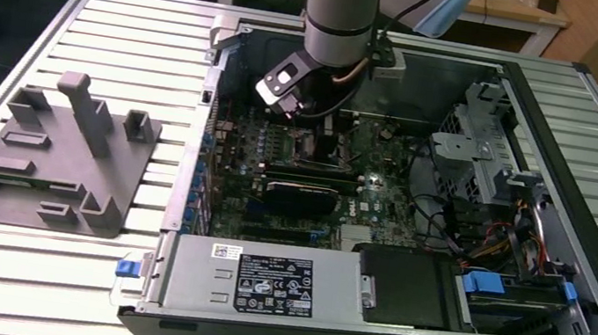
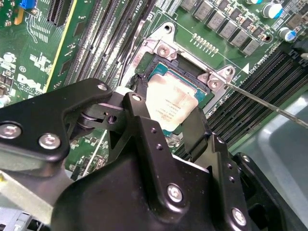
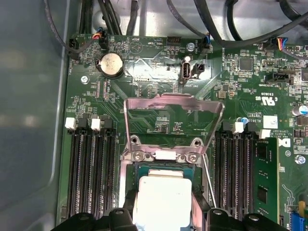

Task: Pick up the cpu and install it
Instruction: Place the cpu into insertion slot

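The cpu (image 2: pixel 172 102) (image 3: pixel 162 199), a small silvery square chip, sits between my gripper's black fingers (image 2: pixel 196 129), directly over the open socket (image 2: pixel 202 91) on the green motherboard. In both wrist views the fingers press against two opposite edges of the chip, and my gripper (image 2: pixel 166 105) (image 3: pixel 162 208) is part open around it. The socket's metal load plate (image 3: pixel 173 115) stands flipped up behind the chip. In the exterior view, my gripper (image 1: pixel 312 123) reaches down inside the open computer case (image 1: pixel 594 96), near the middle of the board.
Memory slots (image 3: pixel 89 173) run along both sides of the socket, and a thin metal lever (image 2: pixel 269 103) sticks out beside it. A grey plastic tray (image 1: pixel 51 157) with upright posts lies on the slatted table at the exterior view's left. Cables and drive bays (image 1: pixel 490 161) crowd the case's right.
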You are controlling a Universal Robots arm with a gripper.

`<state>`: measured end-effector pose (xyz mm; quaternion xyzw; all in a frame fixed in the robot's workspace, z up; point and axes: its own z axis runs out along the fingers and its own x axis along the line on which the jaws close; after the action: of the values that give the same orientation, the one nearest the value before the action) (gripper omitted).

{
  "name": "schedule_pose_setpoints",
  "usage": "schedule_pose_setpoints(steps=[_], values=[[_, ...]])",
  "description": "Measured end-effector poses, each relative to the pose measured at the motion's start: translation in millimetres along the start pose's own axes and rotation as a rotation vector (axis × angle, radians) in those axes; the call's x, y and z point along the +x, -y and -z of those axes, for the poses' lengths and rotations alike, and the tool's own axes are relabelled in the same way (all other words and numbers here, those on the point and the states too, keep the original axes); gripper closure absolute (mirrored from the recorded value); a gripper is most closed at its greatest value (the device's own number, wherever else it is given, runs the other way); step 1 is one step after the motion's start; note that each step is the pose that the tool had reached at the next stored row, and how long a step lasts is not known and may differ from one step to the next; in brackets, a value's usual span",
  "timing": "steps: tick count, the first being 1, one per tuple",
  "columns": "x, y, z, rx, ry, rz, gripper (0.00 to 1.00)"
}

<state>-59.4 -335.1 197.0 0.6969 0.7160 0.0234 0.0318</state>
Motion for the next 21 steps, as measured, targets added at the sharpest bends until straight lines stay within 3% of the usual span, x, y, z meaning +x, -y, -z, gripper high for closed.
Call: schedule_pose_setpoints(steps=[7,21], values=[[0.0,0.2,-1.2,-0.0005,-0.004,0.054,0.47],[0.0,0.9,-2.4,-0.0004,-0.0024,0.03,0.47]])
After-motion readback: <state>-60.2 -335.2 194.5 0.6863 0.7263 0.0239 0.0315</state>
